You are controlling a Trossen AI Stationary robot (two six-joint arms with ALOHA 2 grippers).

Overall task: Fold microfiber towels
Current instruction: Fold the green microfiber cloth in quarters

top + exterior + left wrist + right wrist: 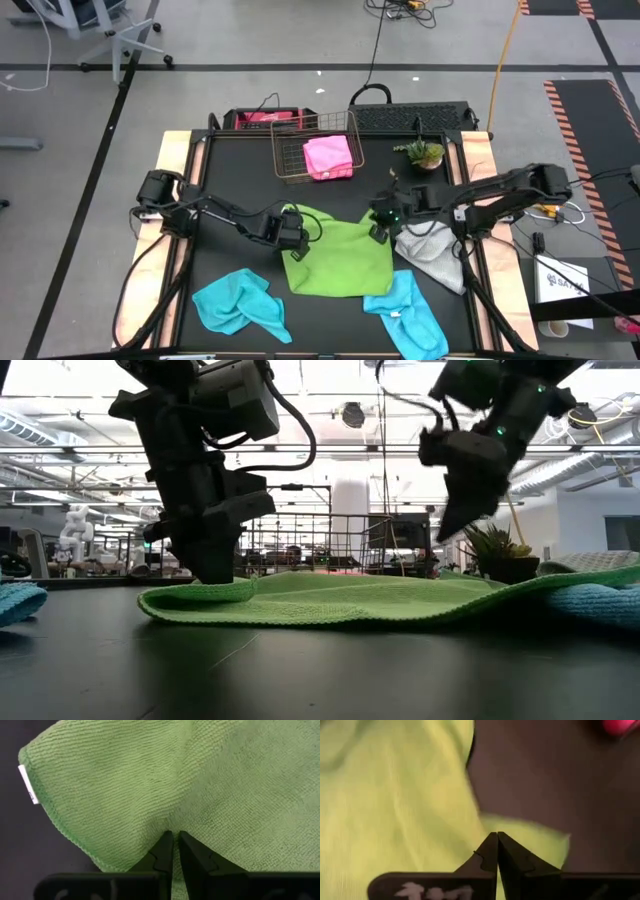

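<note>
The lime green towel (pixel 340 258) lies flat at the tabletop's (pixel 230 170) center. The left gripper (pixel 292 238), jaws clamped on its 9 o'clock edge, and the right gripper (pixel 383 222), jaws together at its 2 o'clock corner, have not folded it.

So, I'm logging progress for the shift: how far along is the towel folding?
Done: one pink towel lies folded in the wire basket. In hand: the lime green towel is spread mid-table; the left end effector is shut on its edge, and the right end effector is shut above its far corner. Left: two turquoise towels and the grey towel lie crumpled.
</note>
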